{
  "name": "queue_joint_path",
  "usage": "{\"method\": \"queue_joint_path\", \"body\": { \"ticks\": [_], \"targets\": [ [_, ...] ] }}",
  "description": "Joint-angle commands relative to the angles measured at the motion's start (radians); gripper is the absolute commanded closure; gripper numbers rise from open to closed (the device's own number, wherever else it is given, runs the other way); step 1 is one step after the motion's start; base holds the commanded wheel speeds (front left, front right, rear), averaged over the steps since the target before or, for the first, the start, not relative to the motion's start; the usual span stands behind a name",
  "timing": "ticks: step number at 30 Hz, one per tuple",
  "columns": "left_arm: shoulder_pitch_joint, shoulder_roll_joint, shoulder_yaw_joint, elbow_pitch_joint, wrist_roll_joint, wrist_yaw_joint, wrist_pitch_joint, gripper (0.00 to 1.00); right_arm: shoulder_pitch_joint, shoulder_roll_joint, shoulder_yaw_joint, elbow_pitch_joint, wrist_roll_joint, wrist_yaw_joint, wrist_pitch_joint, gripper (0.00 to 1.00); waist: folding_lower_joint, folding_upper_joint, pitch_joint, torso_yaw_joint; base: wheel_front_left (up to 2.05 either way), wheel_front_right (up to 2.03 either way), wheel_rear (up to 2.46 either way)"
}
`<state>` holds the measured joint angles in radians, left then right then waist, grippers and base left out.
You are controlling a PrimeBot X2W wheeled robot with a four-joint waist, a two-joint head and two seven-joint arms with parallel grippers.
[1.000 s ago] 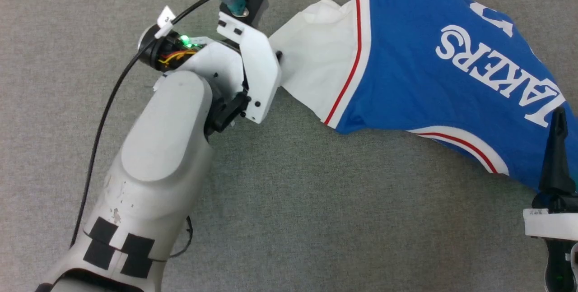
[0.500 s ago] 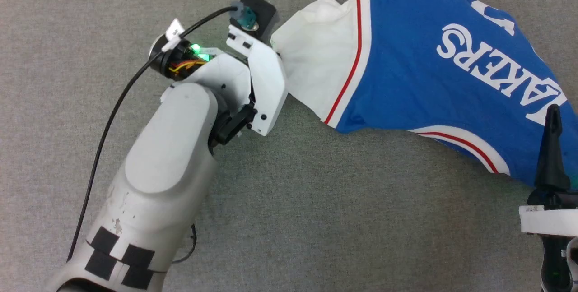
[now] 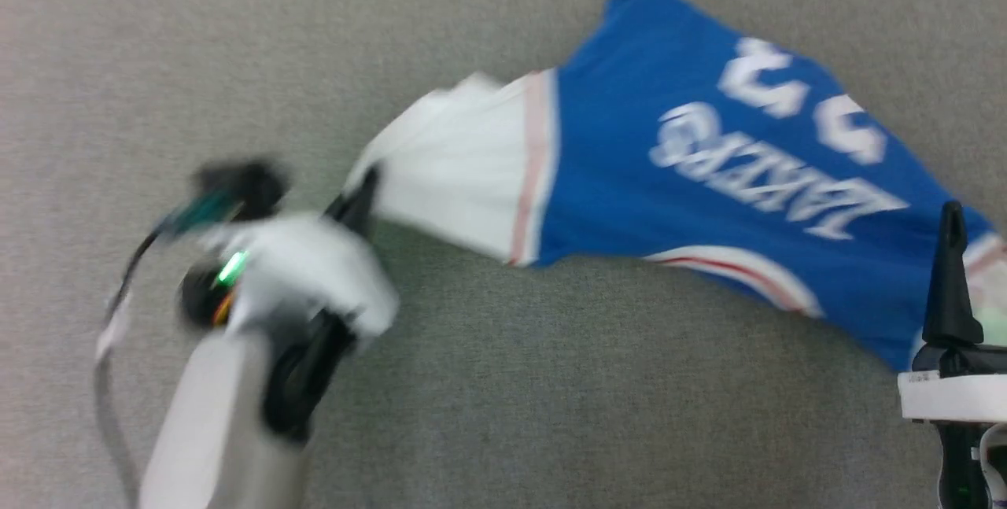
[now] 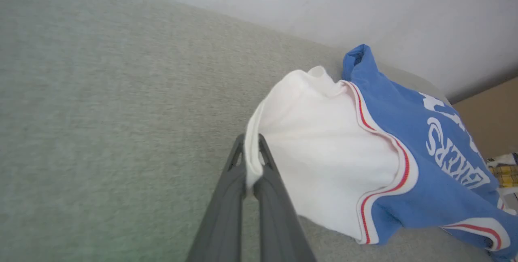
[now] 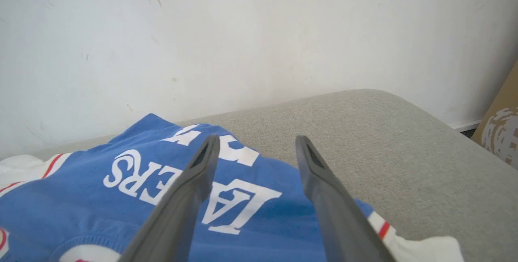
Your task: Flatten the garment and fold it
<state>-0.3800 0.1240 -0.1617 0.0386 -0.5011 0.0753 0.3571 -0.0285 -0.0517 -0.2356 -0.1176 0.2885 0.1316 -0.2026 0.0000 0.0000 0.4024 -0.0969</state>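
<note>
The garment (image 3: 708,178) is a royal-blue jersey T-shirt with white sleeves, red-and-white trim, and white "LAKERS" and number print, lying rumpled on the grey surface. My left gripper (image 4: 251,148) is shut on the hem of its white sleeve (image 4: 323,148); in the blurred head view that gripper (image 3: 363,194) holds the sleeve's left edge. Over the shirt's right part my right gripper (image 5: 255,148) hovers open, nothing between its fingers; one dark finger (image 3: 950,273) stands up at the head view's right edge.
A grey fabric surface (image 3: 551,399) lies under everything, with a white wall (image 5: 243,31) behind it. A brown cardboard box (image 5: 502,128) stands past the surface's right end.
The head view has shifted and blurred. My left gripper has drawn the white sleeve out to the left and toward me. The right gripper has hardly moved.
</note>
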Motion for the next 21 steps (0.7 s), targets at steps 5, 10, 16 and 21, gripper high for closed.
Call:
{"method": "queue_joint_path", "body": {
  "ticks": [5,10,16,21],
  "targets": [
    [0.297,0.021,0.181,-0.183,-0.086,0.095,-0.053,1.00,0.030,0.001,-0.009,-0.015,-0.016,-0.001,0.020,0.00,0.0000,0.0000,-0.088,0.058,0.00,0.00,0.00],
    [0.518,0.002,0.316,-0.304,-0.127,0.155,-0.107,1.00,0.050,0.001,-0.029,-0.031,-0.027,-0.001,0.042,0.00,0.0000,0.0000,-0.111,0.088,0.00,0.00,0.00],
    [0.594,-0.013,0.325,-0.367,-0.118,0.169,-0.135,1.00,0.072,0.001,-0.043,-0.071,-0.073,-0.001,0.140,0.00,0.0000,0.0000,-0.124,0.116,0.00,0.00,0.00],
    [0.563,-0.013,0.268,-0.383,-0.098,0.153,-0.128,1.00,0.112,0.001,0.001,-0.092,-0.154,-0.001,0.392,0.00,0.0000,0.0000,-0.121,0.120,0.00,0.00,0.00]
  ]
}}
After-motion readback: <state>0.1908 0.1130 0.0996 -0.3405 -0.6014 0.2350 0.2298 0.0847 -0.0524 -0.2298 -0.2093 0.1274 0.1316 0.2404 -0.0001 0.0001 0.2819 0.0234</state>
